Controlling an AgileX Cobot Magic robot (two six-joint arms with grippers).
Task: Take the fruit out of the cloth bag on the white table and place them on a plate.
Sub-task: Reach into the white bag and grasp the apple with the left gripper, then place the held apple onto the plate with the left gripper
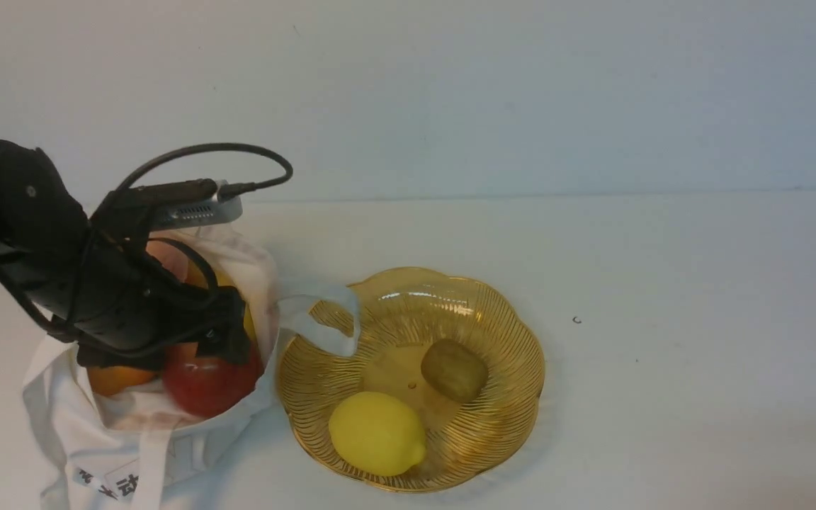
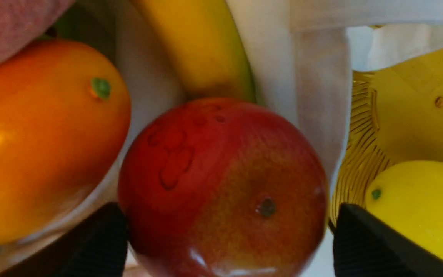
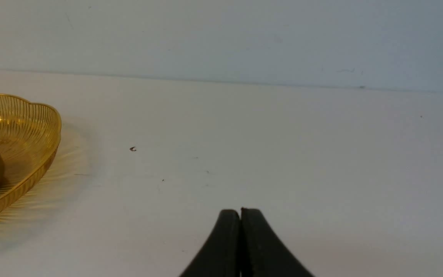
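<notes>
The white cloth bag (image 1: 68, 425) lies open on the white table (image 1: 663, 283), left of the amber plate (image 1: 507, 333). In it are the red apple (image 1: 206, 386), the orange fruit (image 1: 114, 379), the banana (image 2: 202, 46) and the pink peach (image 2: 10, 27). My left gripper (image 1: 210, 354) is down in the bag's mouth, open, one finger on each side of the apple (image 2: 221, 184); a thin gap shows at one finger (image 2: 360, 238). My right gripper (image 3: 240, 211) is shut and empty above bare table, and does not show in the front view.
A yellow lemon (image 1: 376, 433) and a brown kiwi (image 1: 454, 370) lie on the plate. One bag strap (image 1: 323, 319) drapes over the plate's far-left rim. A tiny dark speck (image 1: 576, 320) lies right of the plate. A white wall stands behind the table.
</notes>
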